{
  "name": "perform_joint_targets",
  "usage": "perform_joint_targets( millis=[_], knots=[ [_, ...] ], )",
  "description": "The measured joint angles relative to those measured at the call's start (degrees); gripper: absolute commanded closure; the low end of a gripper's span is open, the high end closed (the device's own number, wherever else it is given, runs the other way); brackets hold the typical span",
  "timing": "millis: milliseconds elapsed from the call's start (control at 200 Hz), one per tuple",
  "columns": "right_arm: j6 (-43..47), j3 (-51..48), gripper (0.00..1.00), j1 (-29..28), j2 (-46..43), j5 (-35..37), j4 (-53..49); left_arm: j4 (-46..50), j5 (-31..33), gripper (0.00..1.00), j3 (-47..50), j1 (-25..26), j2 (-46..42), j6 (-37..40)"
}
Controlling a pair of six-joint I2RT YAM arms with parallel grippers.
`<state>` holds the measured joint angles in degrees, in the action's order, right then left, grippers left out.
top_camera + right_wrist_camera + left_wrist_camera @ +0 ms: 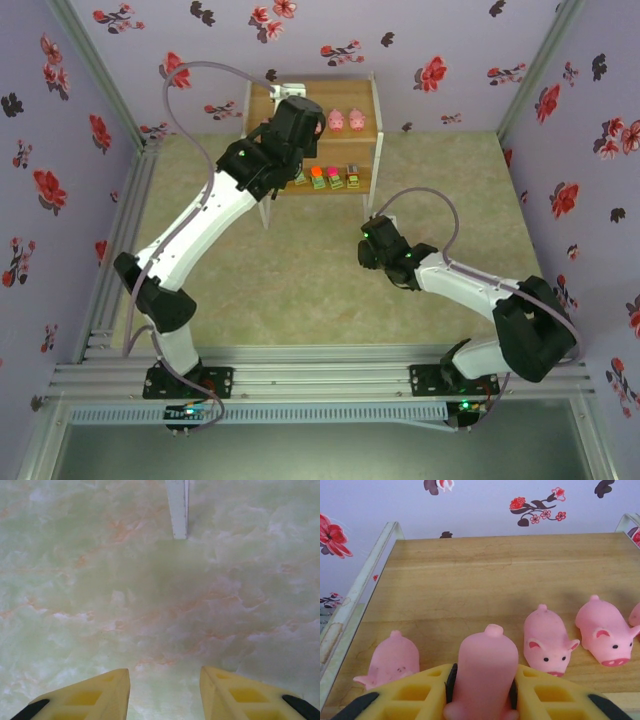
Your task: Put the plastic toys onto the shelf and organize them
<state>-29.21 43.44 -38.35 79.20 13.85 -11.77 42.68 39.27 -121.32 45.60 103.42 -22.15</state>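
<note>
You get bright, even, diffuse light. Soft broad shadow on bench [150, 585]; whole right wrist view hazy. Nearest pig [485, 675] slightly blurred, rest of left wrist view sharp.

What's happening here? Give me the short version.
The left gripper is shut on a pink pig at the front of the shelf's top board, in line with the other pigs standing there. Small blocks sit in a row on the lower tier. The right gripper hangs open and empty above the table, near a white shelf leg.
</note>
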Motion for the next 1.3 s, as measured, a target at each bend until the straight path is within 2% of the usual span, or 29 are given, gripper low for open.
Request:
perform_joint_targets(
  millis=[780, 1300],
  knots=[
    [0.0, 0.0, 0.81, 1.0, 0.9, -0.9, 0.0, 2.9, -0.9, 0.66, -4.3, -2.3, 5.1, -1.9],
    [0.0, 0.0, 0.81, 1.2, 0.9, -1.5, 0.0, 2.9, -0.9, 0.62, -5.1, -2.9, 7.1, -2.8]
  ],
)
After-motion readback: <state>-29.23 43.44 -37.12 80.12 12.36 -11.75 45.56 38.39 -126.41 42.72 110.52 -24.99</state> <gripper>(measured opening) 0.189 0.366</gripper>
